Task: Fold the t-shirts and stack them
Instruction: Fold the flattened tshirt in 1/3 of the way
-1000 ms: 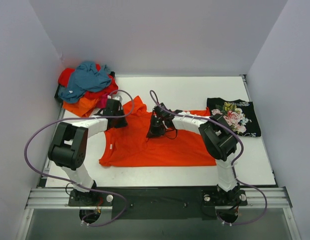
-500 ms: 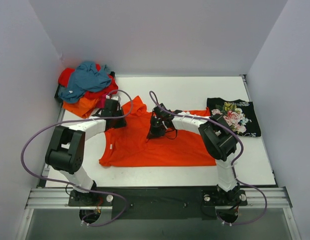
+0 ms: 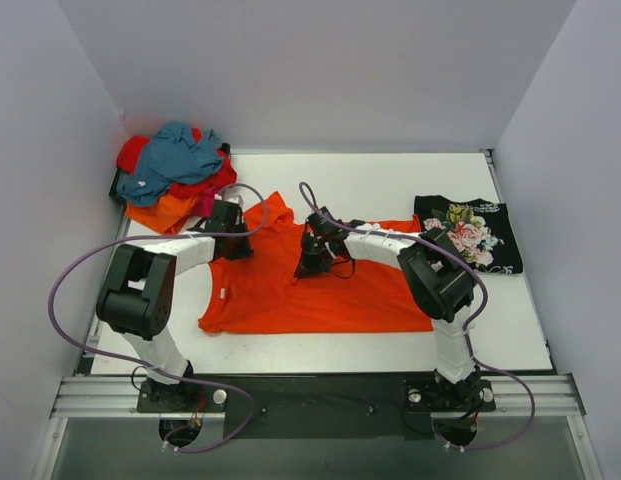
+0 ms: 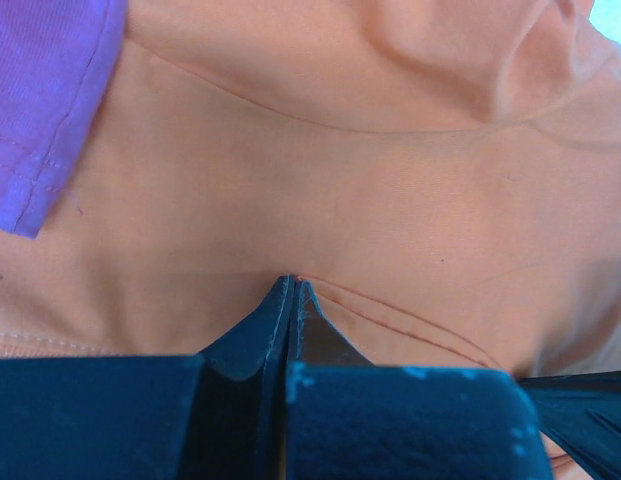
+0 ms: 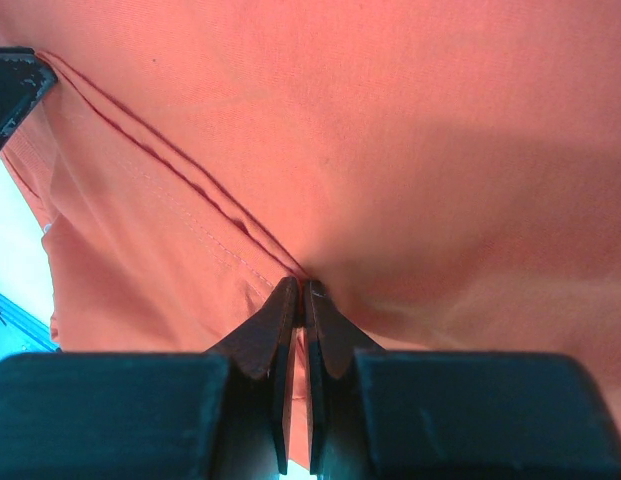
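Two grippers sit on one bright orange cloth t-shirt (image 3: 320,295), spread flat mid white table (image 3: 390,180). Left gripper (image 3: 228,228) is at the shirt's 10 o'clock edge, jaws pressed together, pinching a stitched fold of orange cloth. Right gripper (image 3: 312,265) is near the shirt's middle, jaws closed tight on a hem seam. Black floral-print folded t-shirt (image 3: 470,232) lies at table's 2 o'clock. Heap of teal, red and orange cloth shirts (image 3: 175,170) fills the 10 o'clock corner, just beside left gripper.

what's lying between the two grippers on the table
Only cloth of the orange t-shirt: in the top view it covers the whole stretch from the left gripper to the right gripper, with no other thing there.
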